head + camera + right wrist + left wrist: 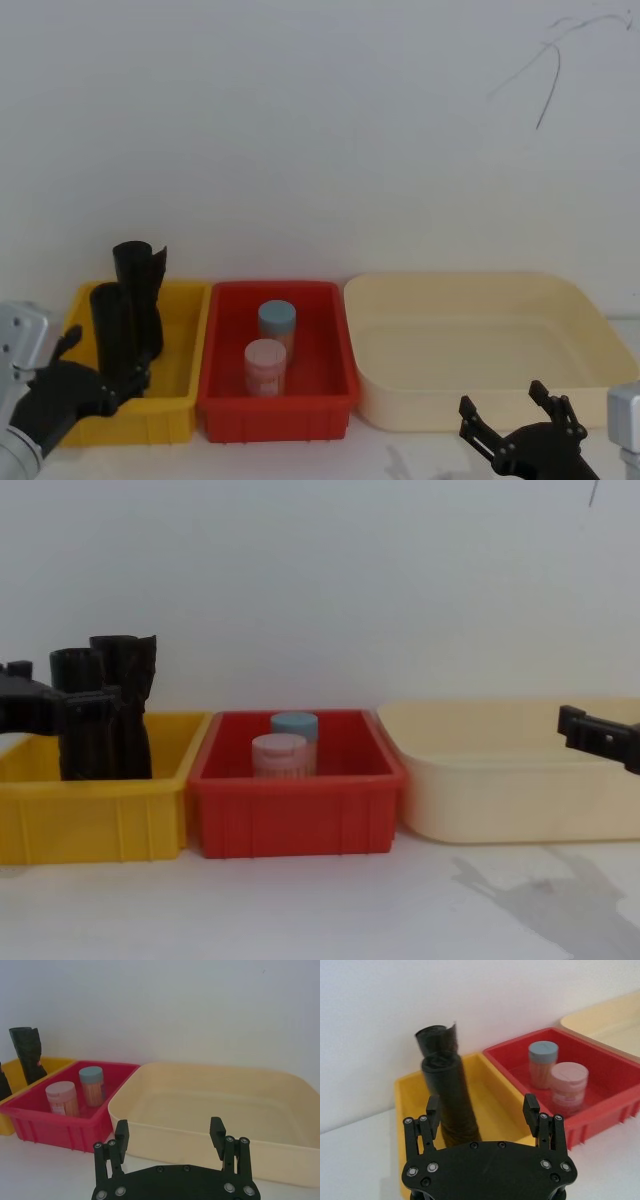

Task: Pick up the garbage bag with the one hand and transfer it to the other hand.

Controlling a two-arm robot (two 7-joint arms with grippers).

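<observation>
The garbage bag point(113, 325) is a smooth black roll standing upright in the yellow bin point(180, 405), in front of a second black roll with a ragged flared top point(140, 270). My left gripper point(104, 366) is open at the bin's near left side, level with the bag. In the left wrist view the bag point(451, 1092) stands just past the open fingers, close to one fingertip point(433, 1108). The chest view has this gripper point(45, 706) reaching the bag point(88, 735) from the left. My right gripper point(505, 405) hangs open and holds nothing, in front of the cream tub point(600, 385).
A red bin point(330, 400) between the yellow bin and the cream tub holds two capped jars, one blue-lidded point(277, 318) and one pink-lidded point(265, 362). A white wall rises right behind the bins. White tabletop point(330, 910) lies in front of them.
</observation>
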